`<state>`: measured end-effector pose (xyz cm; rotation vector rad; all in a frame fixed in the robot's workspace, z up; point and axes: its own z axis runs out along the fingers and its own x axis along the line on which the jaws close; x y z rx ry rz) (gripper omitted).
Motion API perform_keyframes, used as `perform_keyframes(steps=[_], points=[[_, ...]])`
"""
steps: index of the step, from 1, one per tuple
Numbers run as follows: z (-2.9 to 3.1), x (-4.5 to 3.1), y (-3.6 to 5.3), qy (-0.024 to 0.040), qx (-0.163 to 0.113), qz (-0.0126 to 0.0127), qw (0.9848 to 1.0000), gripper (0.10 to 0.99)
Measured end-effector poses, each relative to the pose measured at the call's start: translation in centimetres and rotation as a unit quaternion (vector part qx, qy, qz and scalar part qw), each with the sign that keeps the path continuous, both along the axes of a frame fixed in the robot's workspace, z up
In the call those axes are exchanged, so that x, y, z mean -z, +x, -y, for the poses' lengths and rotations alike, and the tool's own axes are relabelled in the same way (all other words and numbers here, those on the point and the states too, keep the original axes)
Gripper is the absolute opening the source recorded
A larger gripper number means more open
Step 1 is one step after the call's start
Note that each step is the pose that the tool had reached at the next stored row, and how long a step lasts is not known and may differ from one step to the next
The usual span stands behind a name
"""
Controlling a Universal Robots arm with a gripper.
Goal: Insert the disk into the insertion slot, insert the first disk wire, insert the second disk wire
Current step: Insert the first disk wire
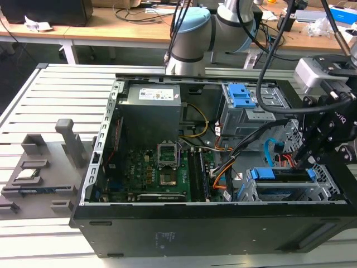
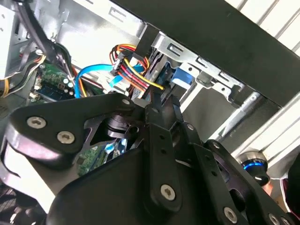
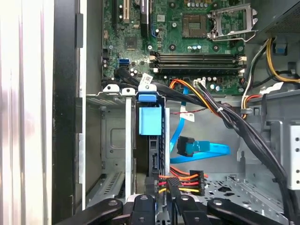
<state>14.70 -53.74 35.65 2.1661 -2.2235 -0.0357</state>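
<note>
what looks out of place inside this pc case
The blue flat cable hangs loose beside the disk, its plug joined to nothing. The disk itself sits straight in the insertion slot, and the gripper is at the multicoloured wire plug at the disk's end. Nothing looks damaged or spilled.

Exterior view: even, bright room light; case interior in shade. First wrist view: table blown out white by glare. Second wrist view: fairly well lit.

Disk mostly hidden inside insertion slot
</note>
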Motion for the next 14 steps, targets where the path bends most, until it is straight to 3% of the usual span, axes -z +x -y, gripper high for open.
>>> perform_keyframes(steps=[3, 5, 9, 14], points=[[-0.32, -0.66, 0.01, 0.0001, 0.000, 0.0000, 1.0000, 0.231], [-0.41, -1.38, 0.00, 0.0000, 0.000, 0.0000, 1.0000, 0.106], [-0.43, -2.74, 0.01, 0.0000, 0.000, 0.0000, 1.0000, 0.106], [-0.43, -2.90, 0.01, 0.0001, 0.000, 0.0000, 1.0000, 0.106]])
